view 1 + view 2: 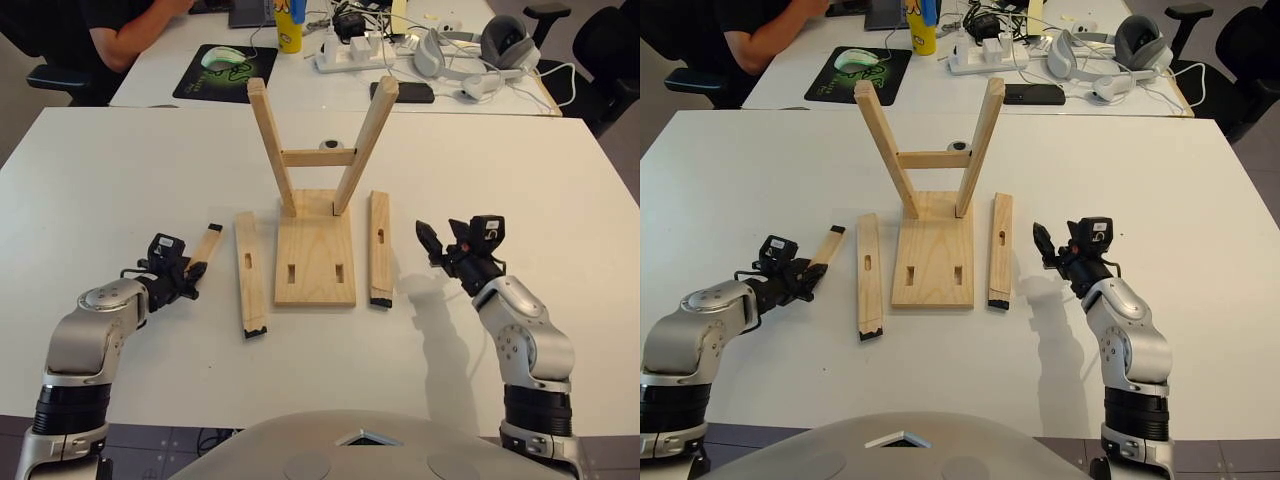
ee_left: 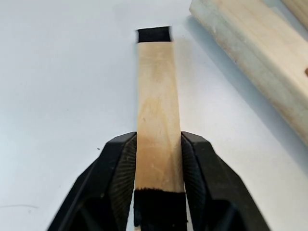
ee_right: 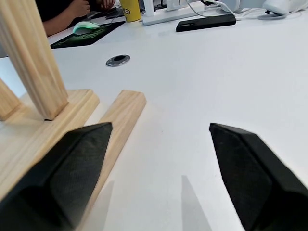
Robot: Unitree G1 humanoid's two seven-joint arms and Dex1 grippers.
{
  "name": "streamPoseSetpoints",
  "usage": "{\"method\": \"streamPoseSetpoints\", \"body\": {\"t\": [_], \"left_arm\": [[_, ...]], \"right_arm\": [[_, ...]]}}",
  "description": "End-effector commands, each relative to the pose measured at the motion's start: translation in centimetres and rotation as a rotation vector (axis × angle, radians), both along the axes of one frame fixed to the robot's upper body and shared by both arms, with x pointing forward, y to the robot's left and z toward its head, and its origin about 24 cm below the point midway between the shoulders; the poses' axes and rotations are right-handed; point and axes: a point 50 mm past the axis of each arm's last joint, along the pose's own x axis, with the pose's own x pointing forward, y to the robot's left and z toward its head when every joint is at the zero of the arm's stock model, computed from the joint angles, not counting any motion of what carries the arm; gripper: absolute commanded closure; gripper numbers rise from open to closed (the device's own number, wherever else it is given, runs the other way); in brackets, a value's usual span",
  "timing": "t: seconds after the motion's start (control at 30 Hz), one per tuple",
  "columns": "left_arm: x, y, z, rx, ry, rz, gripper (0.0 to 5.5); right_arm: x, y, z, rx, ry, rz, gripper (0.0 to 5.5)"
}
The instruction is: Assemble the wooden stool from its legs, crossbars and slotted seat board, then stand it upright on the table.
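Note:
The slotted seat board [image 1: 315, 262] lies flat at the table's middle. Two legs [image 1: 271, 140] stand tilted in its far slots, joined by a crossbar [image 1: 318, 157]. One loose leg [image 1: 249, 272] lies left of the board and another loose leg [image 1: 379, 247] lies right of it. A short crossbar [image 2: 156, 110] with black ends lies further left on the table, and my left gripper [image 1: 192, 272] is shut on its near end. My right gripper [image 1: 440, 240] hovers open and holds nothing, just right of the right loose leg [image 3: 118, 120].
A round cable grommet [image 1: 333, 145] sits in the table behind the standing legs. A second table behind carries a mouse pad [image 1: 225, 70], a phone [image 1: 402, 92], a headset [image 1: 505, 45] and cables. A person sits at its far left.

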Motion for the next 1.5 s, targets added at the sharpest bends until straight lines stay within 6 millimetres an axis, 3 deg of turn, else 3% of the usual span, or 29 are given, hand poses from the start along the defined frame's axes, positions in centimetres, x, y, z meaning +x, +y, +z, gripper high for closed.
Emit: {"method": "streamPoseSetpoints", "body": {"t": [0.03,0.13,0.23,0.33,0.4,0.5,0.53,0.63,0.7,0.83,1.03,1.17,1.5], "left_arm": [[-0.9,0.7,-1.4,0.041,0.083,0.016,4.17],[0.1,1.5,-1.3,0.110,0.015,0.024,4.17],[2.3,1.8,0.4,0.114,-0.202,0.017,4.17],[4.3,2.1,3.7,0.131,-0.465,0.009,4.17],[5.7,1.6,6.9,0.079,-0.644,0.001,4.17],[6.9,0.0,12.5,0.006,-0.922,-0.052,4.17],[6.9,-0.4,13.6,-0.006,-0.976,-0.073,4.17],[6.7,-4.4,17.8,-0.142,-1.170,-0.240,4.17],[6.1,-6.5,19.0,-0.183,-1.227,-0.320,4.17],[5.8,-8.5,18.5,-0.237,-1.200,-0.389,4.17],[5.2,-12.0,16.4,-0.300,-1.120,-0.508,4.17],[4.6,-13.9,14.6,-0.317,-1.073,-0.552,4.17],[3.7,-15.4,13.0,-0.349,-1.017,-0.579,4.17]], "right_arm": [[0.1,-0.3,0.1,-0.011,0.006,-0.010,1.73],[0.5,-0.3,0.5,0.004,-0.009,-0.022,1.73],[0.7,-0.6,0.8,0.046,-0.021,-0.050,1.73],[0.9,-1.4,1.4,0.096,-0.050,-0.086,1.73],[1.2,-2.3,2.8,0.126,-0.121,-0.132,1.73],[1.8,-3.0,5.7,0.201,-0.267,-0.161,1.73],[1.9,-3.2,6.4,0.214,-0.304,-0.169,1.73],[1.7,-1.3,11.8,0.502,-0.447,0.077,1.73],[1.2,0.7,15.2,0.625,-0.529,0.253,1.73],[1.1,4.1,17.4,0.686,-0.510,0.418,1.73],[0.8,8.1,18.0,0.762,-0.439,0.525,1.73],[1.3,9.0,17.9,0.802,-0.417,0.534,1.73],[2.0,9.5,17.1,0.807,-0.378,0.529,1.73]]}}
